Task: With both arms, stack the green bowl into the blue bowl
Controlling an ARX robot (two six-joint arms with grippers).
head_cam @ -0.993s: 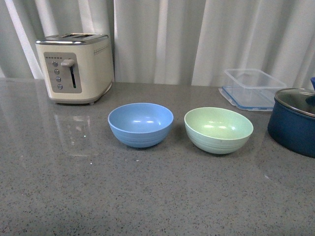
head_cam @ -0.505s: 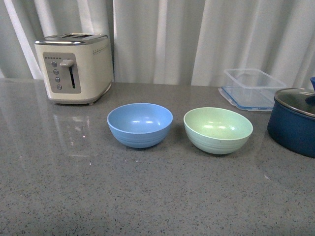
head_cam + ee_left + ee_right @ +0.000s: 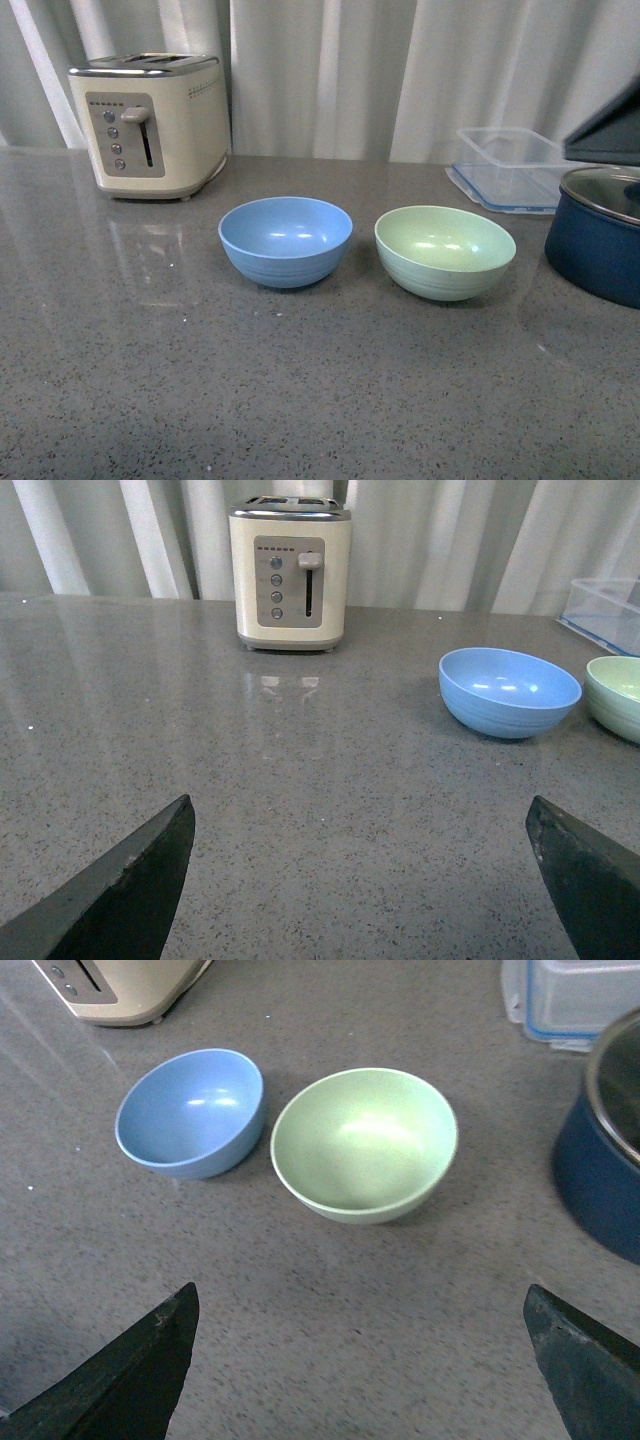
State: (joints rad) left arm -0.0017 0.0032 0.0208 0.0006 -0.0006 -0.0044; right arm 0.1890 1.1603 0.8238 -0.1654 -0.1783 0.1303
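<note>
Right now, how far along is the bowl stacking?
Nothing is done yet: the green bowl sits on the counter beside the blue bowl, not touching. In hand: the right hand is open, short of the green bowl; the left hand is open, holding nothing. Left: grasp, lift, nest.

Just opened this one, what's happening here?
Nothing is being handled yet. The green bowl and the blue bowl sit upright, empty, side by side without touching on the grey counter. The left gripper is open over the counter, short of the blue bowl; the right gripper is open, looking down on the green bowl. Neither touches a bowl, so stacking has not started.
</note>
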